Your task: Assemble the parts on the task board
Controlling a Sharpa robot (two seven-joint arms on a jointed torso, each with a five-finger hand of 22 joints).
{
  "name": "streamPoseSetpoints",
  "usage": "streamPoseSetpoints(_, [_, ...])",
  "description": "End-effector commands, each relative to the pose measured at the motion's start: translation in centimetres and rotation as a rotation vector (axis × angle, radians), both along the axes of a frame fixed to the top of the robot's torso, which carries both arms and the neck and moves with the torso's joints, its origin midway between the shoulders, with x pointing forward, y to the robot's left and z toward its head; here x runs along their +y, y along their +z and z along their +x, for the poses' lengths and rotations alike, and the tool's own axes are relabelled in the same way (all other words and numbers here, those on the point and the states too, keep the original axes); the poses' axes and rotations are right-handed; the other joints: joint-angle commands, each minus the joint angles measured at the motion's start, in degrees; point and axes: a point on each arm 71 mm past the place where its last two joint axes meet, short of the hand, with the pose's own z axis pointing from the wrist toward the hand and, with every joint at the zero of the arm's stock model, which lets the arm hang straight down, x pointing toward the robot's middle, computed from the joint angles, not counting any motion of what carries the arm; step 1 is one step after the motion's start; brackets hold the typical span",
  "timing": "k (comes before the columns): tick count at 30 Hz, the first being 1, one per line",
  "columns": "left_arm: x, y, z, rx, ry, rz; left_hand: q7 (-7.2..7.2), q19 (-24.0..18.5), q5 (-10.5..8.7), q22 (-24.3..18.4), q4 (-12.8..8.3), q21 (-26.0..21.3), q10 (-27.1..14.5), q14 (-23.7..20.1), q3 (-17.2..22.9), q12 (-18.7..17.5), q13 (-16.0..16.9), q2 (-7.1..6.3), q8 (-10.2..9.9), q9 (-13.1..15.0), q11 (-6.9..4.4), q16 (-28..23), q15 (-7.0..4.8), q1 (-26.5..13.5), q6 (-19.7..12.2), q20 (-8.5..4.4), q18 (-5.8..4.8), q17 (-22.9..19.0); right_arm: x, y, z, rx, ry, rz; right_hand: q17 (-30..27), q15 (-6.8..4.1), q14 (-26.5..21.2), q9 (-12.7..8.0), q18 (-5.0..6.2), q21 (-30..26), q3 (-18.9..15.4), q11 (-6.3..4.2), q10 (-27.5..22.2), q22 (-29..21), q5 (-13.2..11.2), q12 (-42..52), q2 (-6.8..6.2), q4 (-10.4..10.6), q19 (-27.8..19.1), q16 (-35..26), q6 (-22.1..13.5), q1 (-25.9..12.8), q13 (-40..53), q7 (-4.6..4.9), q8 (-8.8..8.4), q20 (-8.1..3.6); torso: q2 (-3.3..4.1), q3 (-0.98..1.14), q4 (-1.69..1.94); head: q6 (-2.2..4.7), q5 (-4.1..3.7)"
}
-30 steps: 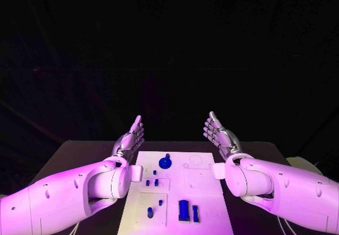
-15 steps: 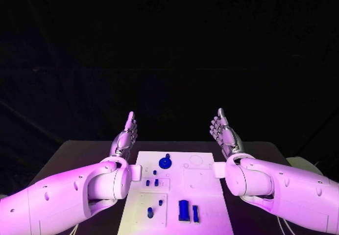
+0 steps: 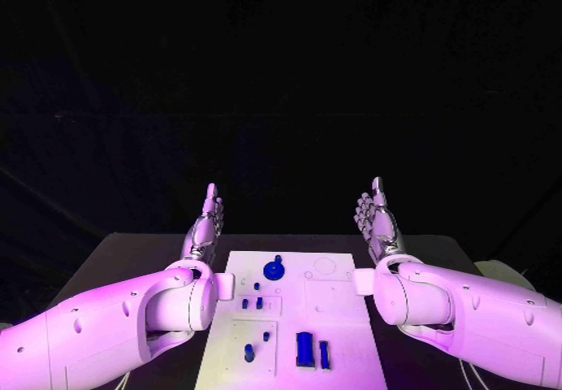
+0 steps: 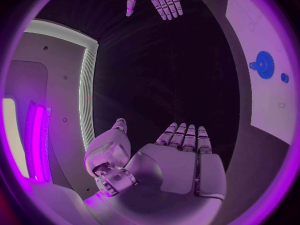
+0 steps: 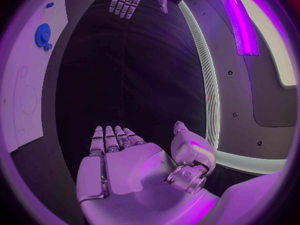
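Up above the far end of the surface, the left robot hand (image 3: 205, 223) is raised with its fingers straight and pointing forward, holding nothing. Its palm (image 4: 169, 167) lies flat and bare in the left wrist view. The right robot hand (image 3: 377, 219) is raised the same way, fingers extended and apart, palm (image 5: 128, 167) bare. The two stand well apart, one on each side of the task board (image 3: 339, 325).

That white board lies in the middle of the black surface (image 3: 129, 252), between the two white arms. A blue gear-like part (image 3: 274, 268) sits near its far edge. Small blue pegs (image 3: 252, 303) stand near its middle, and two upright blue blocks (image 3: 310, 349) stand at its near end beside another blue piece (image 3: 248, 353).
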Motion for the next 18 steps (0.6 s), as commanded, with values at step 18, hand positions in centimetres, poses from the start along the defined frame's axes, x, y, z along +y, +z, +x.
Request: streamPoseSetpoints(18, [-0.12, 0.26, -0.03, -0.028, -0.002, 0.007, -0.07, -1.24, -0.29, -0.07, 0.01, -0.2, -5.12, -3.08, -0.32, -0.33, -0.08, -0.15, -0.39, -0.09, 0.01, -0.21, 0.02, -7.92, -5.06, 0.0, -0.84, -0.07, 0.06, 0.15, -0.02, -0.019, 0.003, 0.0, -0.07, 0.0, -0.27, -0.08, -0.32, -0.29, -0.01, 0.03, -0.28, -0.12, -0.3, -0.34, -0.02, -0.24, -0.28, -0.37, -0.21, -0.54, -0.09, 0.01, -0.19, 0.01, 0.0, 0.0, 0.0, -0.01, 0.0])
